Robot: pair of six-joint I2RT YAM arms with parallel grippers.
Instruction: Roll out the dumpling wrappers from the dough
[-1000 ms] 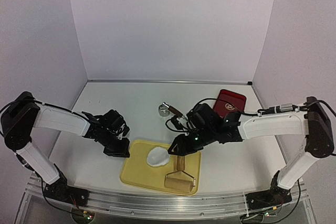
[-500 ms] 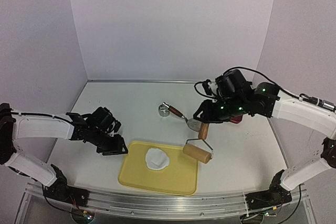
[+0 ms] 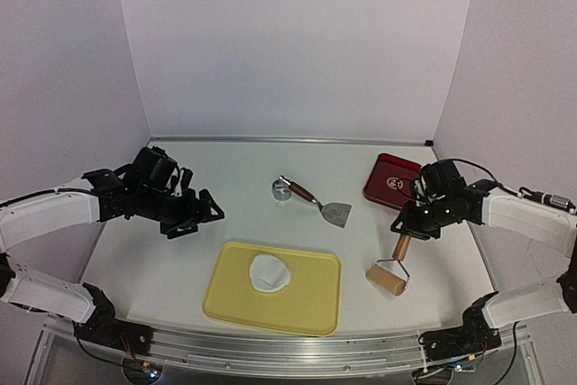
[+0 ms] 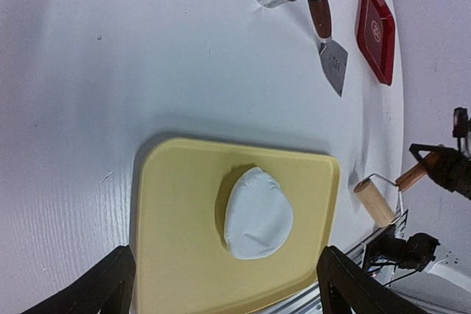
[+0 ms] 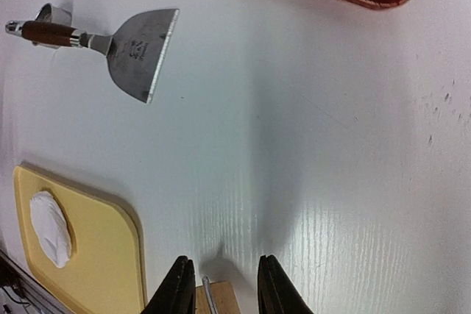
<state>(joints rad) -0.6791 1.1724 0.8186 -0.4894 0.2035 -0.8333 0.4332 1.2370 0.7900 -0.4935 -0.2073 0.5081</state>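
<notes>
Right of the tray (image 3: 311, 311), the right gripper (image 3: 407, 228), clenching the rolling pin (image 3: 386, 279), should lay it flat before releasing; left gripper (image 3: 195, 215) gapes.

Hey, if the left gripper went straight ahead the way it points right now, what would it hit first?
Probably the dough on the yellow tray: in the left wrist view it sits between the open fingers. Depth is unclear, so the left gripper might touch bare tray first.
</notes>
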